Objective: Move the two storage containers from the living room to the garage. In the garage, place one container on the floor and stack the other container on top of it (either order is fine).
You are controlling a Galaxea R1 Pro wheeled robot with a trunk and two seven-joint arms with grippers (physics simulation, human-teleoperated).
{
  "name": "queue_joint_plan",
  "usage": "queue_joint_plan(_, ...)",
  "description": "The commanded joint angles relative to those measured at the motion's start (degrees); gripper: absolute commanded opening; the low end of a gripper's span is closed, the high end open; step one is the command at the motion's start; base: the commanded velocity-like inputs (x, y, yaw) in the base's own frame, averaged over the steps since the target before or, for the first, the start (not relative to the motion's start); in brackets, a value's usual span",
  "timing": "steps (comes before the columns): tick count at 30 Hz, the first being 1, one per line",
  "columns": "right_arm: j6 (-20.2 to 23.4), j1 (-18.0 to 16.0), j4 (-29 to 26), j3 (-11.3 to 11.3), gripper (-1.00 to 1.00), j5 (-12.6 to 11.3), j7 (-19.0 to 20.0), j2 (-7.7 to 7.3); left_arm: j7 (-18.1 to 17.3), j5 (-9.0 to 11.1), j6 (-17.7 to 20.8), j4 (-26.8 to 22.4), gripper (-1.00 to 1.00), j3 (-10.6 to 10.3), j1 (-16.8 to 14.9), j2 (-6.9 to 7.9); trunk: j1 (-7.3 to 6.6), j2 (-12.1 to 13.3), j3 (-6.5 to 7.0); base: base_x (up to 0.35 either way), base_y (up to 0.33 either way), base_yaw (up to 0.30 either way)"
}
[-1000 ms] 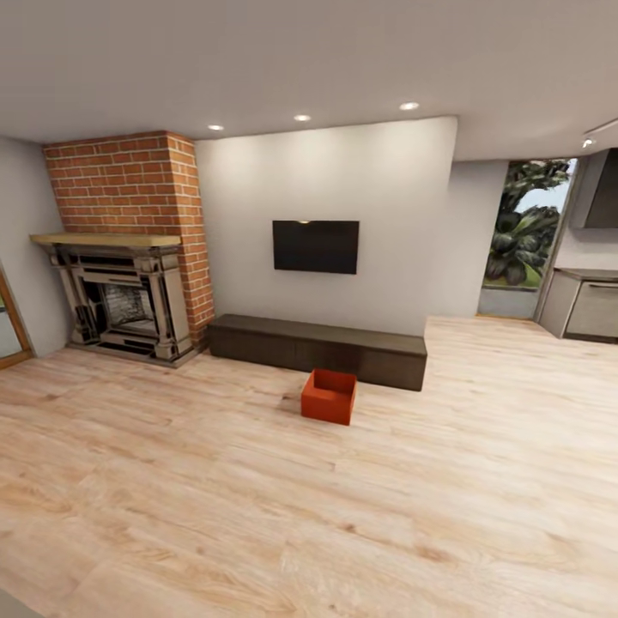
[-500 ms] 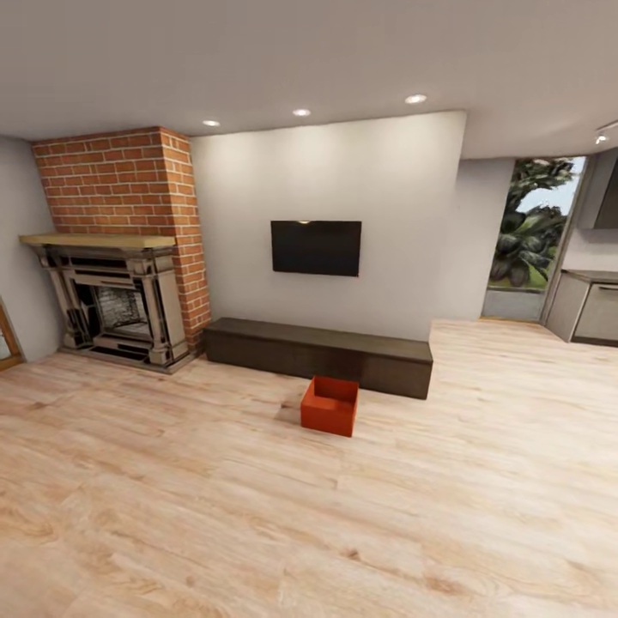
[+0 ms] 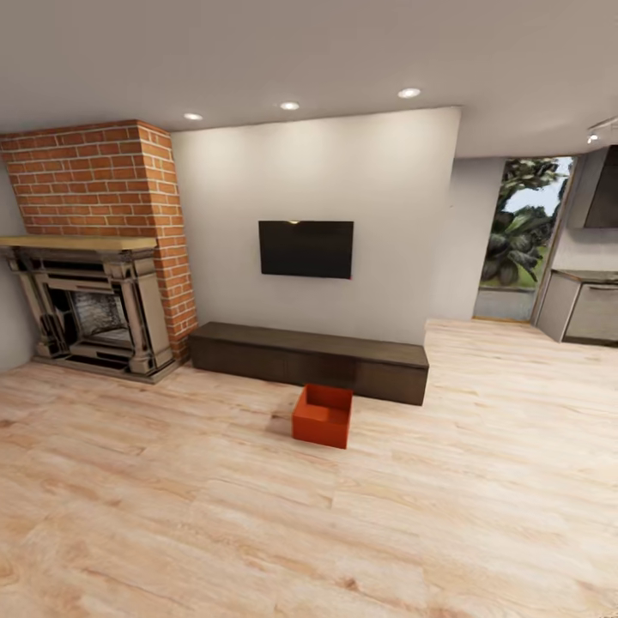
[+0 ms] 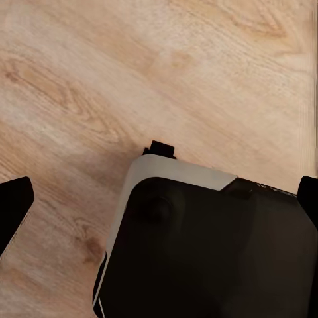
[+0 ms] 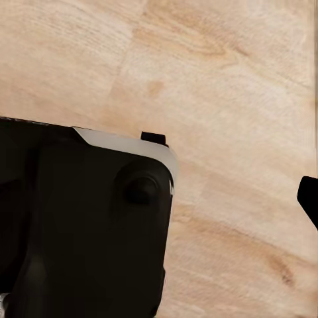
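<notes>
Left claw [image 4: 158, 199]: black fingertips spread wide at opposite edges of its wrist view, above light wood-plank flooring [image 4: 199, 73]. Right claw: one fingertip [image 5: 309, 199] shows, so I cannot tell its spread. One orange-red rectangular lidless storage container [image 3: 323, 415] sits on the planks, just before the long low dark bench [image 3: 309, 360], below the black wall TV [image 3: 306, 249].

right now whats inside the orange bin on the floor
The orange bin looks empty: its open top shows bare orange inner walls and part of the bottom. The near wall covers the front of the bottom, so anything small lying flat there would be hidden.
</notes>
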Motion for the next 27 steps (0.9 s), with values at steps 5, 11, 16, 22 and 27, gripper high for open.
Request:
queue_joint_plan(5,-0.24,-0.08,0.17,-0.10,1.00,0.55,-0.37,0.02,0.09,0.25,0.00,-0.01,1.00,0.05,-0.01,0.00,0.05,-0.05,-0.05,0.322,0.133,-0.238)
queue_joint_plan(11,-0.22,-0.08,0.17,-0.06,1.00,0.55,-0.37,-0.05,0.09,0.26,0.03,-0.01,1.00,0.05,-0.01,0.00,0.05,-0.05,-0.05,0.316,0.179,-0.188)
queue_joint_plan(16,-0.16,-0.08,0.17,0.06,1.00,0.55,0.03,-0.38,0.09,0.26,0.03,-0.01,1.00,0.05,-0.01,0.00,0.05,-0.05,-0.05,0.308,0.194,-0.024)
queue_joint_plan(22,-0.09,-0.08,0.17,0.16,1.00,0.63,0.14,-0.49,0.09,0.26,0.03,-0.01,1.00,0.05,-0.01,0.00,0.05,-0.05,-0.05,0.307,0.203,-0.002)
queue_joint_plan(27,-0.14,-0.08,0.17,0.11,1.00,0.57,0.07,-0.50,0.09,0.26,0.03,-0.01,1.00,0.05,-0.01,0.00,0.05,-0.05,-0.05,0.306,0.205,0.000)
